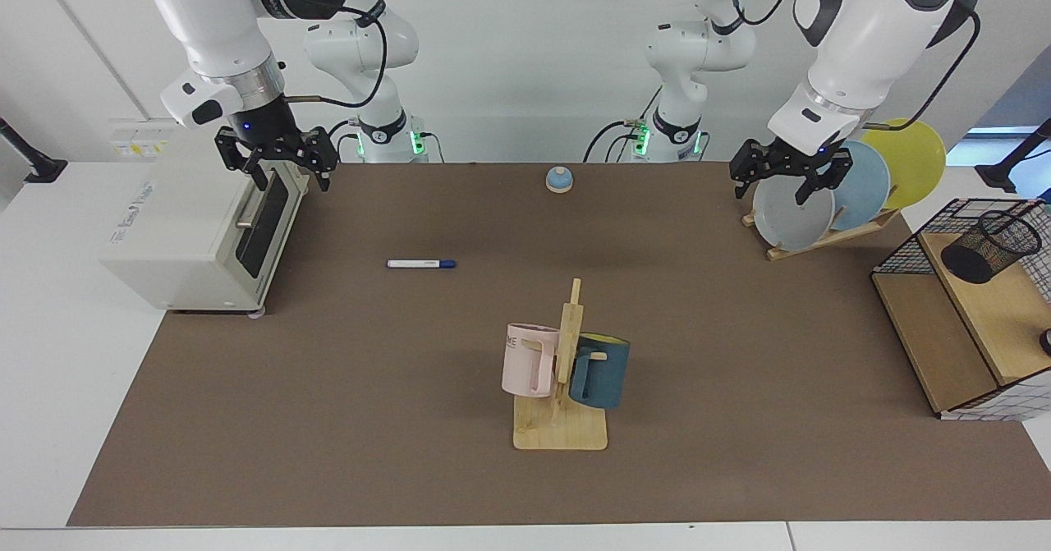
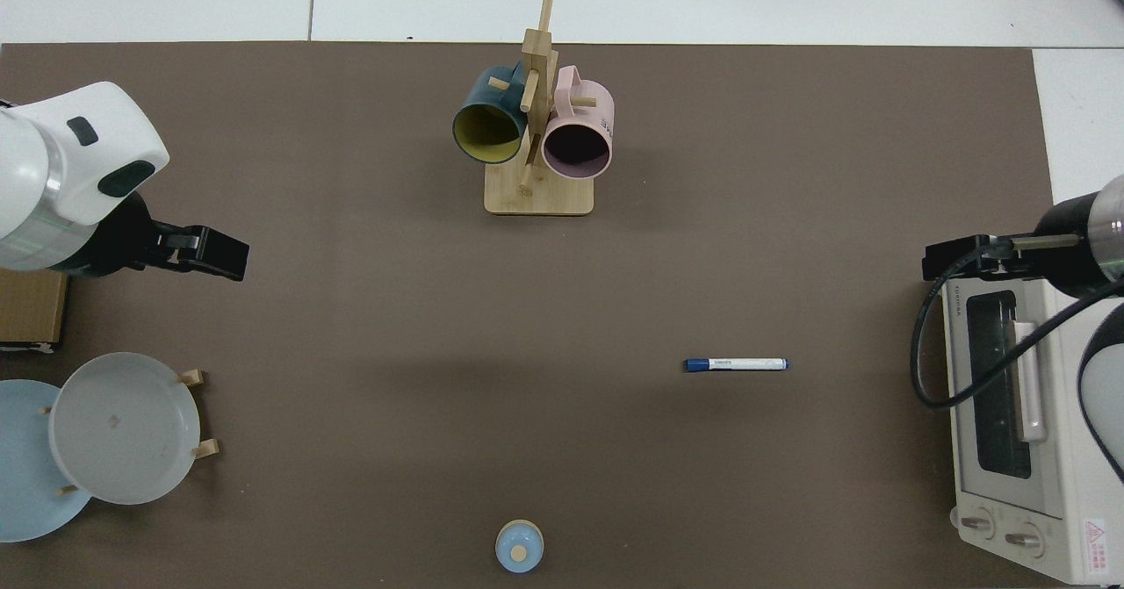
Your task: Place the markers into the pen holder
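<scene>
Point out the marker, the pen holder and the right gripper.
marker [image 1: 420, 264]: facing view, mid-barrel.
pen holder [image 1: 989, 247]: facing view, mesh wall.
right gripper [image 1: 291, 175]: facing view, between fingertips, above the toaster oven [image 1: 189, 231], its top face.

The right arm reaches down at the far left of the facing view, its tool [image 1: 285, 163] hanging above the counter with fingers spread apart. The left arm mirrors it at the far right, its tool [image 1: 787, 175] also held high, fingers parted and pointing down.
</scene>
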{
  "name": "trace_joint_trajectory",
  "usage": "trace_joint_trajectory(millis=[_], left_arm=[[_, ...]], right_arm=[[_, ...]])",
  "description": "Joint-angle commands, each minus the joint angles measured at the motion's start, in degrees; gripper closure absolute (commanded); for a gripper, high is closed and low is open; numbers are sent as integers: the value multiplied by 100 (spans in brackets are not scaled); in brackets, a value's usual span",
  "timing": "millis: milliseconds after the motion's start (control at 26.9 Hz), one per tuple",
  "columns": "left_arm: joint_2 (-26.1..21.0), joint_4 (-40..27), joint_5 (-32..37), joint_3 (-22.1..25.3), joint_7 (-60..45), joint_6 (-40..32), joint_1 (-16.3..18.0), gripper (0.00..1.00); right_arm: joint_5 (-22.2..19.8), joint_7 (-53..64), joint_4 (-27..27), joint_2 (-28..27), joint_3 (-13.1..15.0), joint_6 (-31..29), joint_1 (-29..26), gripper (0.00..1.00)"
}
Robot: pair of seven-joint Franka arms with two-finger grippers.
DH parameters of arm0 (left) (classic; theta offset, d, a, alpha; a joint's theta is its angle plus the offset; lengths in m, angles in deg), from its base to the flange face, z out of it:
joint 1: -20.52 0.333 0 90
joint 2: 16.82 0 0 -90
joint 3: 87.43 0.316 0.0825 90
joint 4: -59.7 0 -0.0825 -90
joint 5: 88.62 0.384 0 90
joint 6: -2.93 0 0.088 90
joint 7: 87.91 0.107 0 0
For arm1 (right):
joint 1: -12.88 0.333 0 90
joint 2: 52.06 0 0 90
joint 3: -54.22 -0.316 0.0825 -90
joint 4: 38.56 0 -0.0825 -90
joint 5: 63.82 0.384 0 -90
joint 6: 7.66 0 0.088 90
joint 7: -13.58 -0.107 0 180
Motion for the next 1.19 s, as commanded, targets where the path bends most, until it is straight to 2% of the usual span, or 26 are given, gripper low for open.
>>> trace_joint_trajectory(millis=[0,483,557,631,779,1039,1076,1151], left_arm=[[310,-208,-5,19,-207,-156,-31,0],[478,-473,-5,10,-217,54,-119,0],[478,-516,-5,10,-199,63,-110,0],[487,-534,-5,19,-191,72,-119,0],[487,-534,-5,19,-182,72,-110,0],[478,-534,-5,19,-199,98,-119,0],[487,-534,-5,19,-199,98,-119,0],[487,-552,-5,37,-199,98,-119,0]], right_arm=[[40,158,-92,94,5,30,-53,0],[66,202,-153,164,-47,196,-35,0],[66,97,-406,322,-56,241,-79,0],[66,-139,-662,463,-39,14,-106,0],[58,-1789,-1040,542,-47,-505,-106,0],[93,-4294,-1436,463,-56,-611,132,0],[215,-4724,-1489,420,-56,-673,132,0],[723,-5551,-1577,305,-56,-874,71,0]])
